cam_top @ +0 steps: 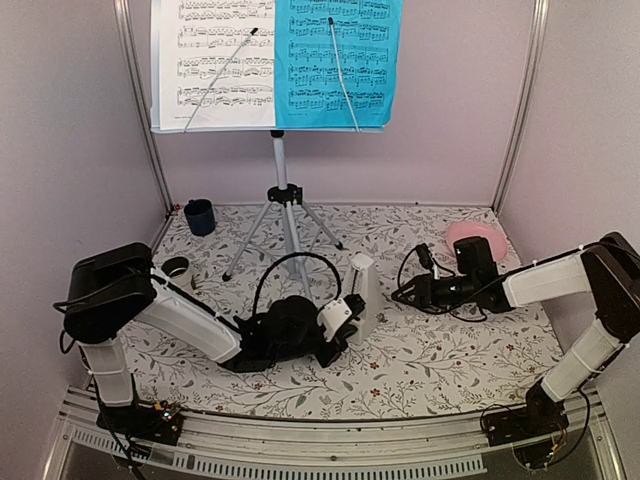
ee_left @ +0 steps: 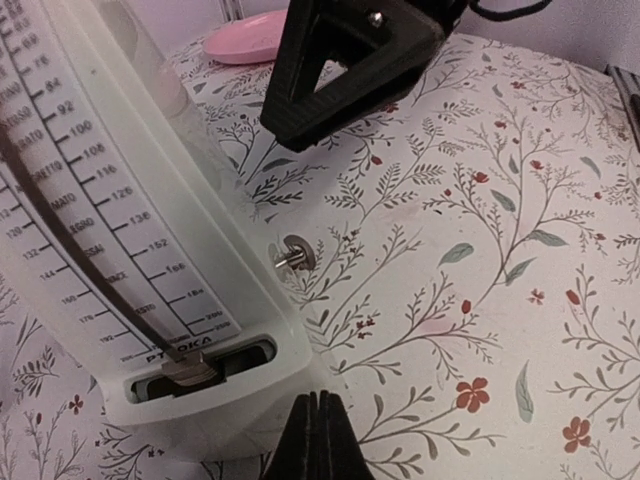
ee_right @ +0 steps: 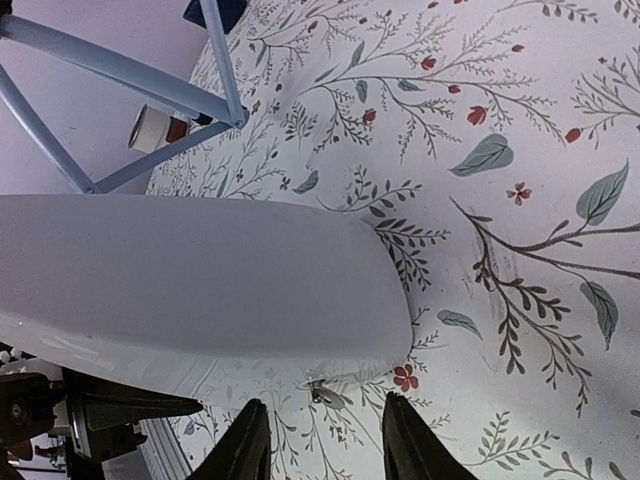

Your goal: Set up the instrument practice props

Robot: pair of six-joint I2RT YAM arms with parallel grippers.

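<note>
White metronome (cam_top: 363, 288) stood upright mid-worktop (cam_top: 450, 370). Left pincer (ee_left: 316, 435) fingers pressed together, empty, just beside metronome base. Right pincer (ee_right: 322, 445) fingers apart, holding nothing, near metronome's other side. White sheet (cam_top: 215, 60) and blue sheet (cam_top: 335, 60) sat side by side on music stand (cam_top: 283, 180) at rear.

Floral table (cam_top: 440, 370) w/ tripod stand (cam_top: 284, 195), metronome (cam_top: 364, 285), pink plate (cam_top: 478, 238), blue cup (cam_top: 199, 216), 2nd cup (cam_top: 176, 268) on it.
</note>
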